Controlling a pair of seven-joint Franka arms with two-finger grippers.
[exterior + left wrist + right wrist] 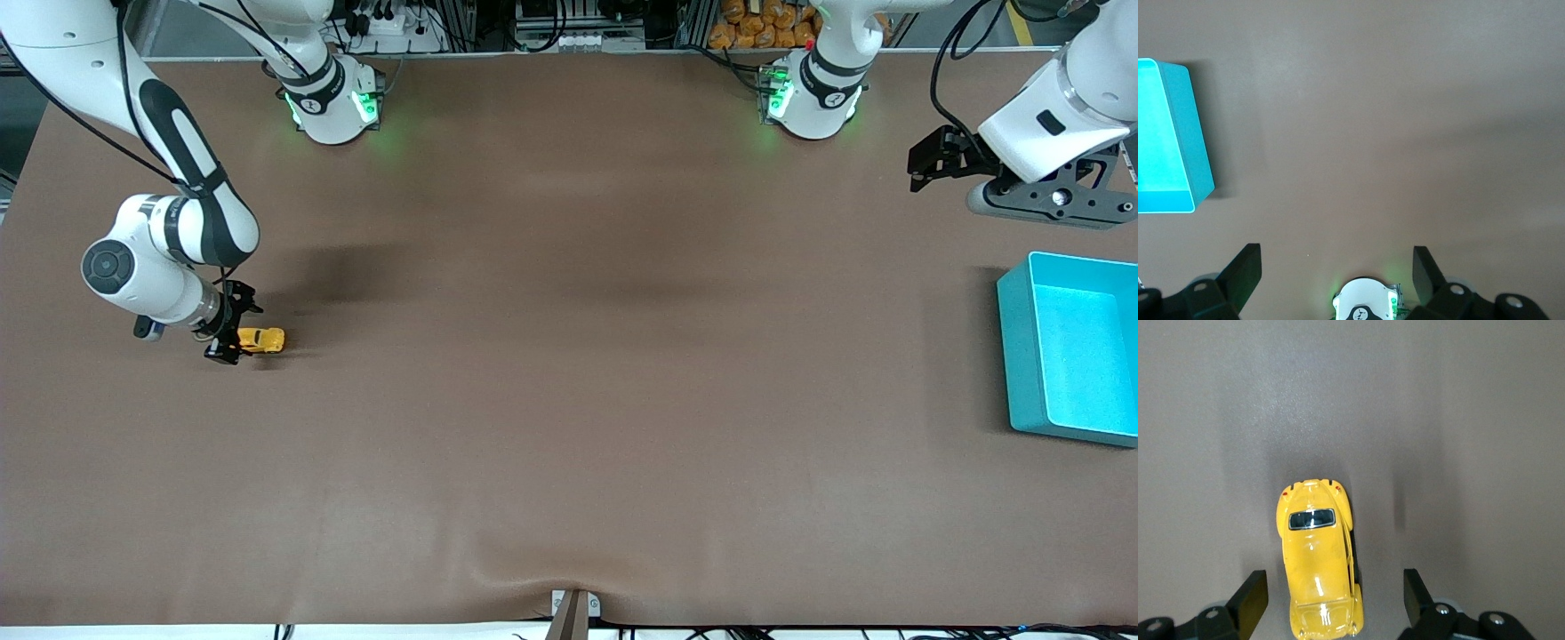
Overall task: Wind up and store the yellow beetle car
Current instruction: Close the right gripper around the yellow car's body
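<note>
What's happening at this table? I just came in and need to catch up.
The right arm's tool is down at the yellow beetle car near its end of the table, fingers open on either side of one end of the car, not yet gripping it. The car sits on the table on its wheels. The left arm waits with its tool open above the table near the teal bin, which has nothing in it where it shows.

Bright overhead light, soft shadows on table (569, 400) — sharp focus

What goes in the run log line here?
right gripper: open, straddling tiny yellow toy car | left gripper: open, waiting | teal bin: empty
</note>
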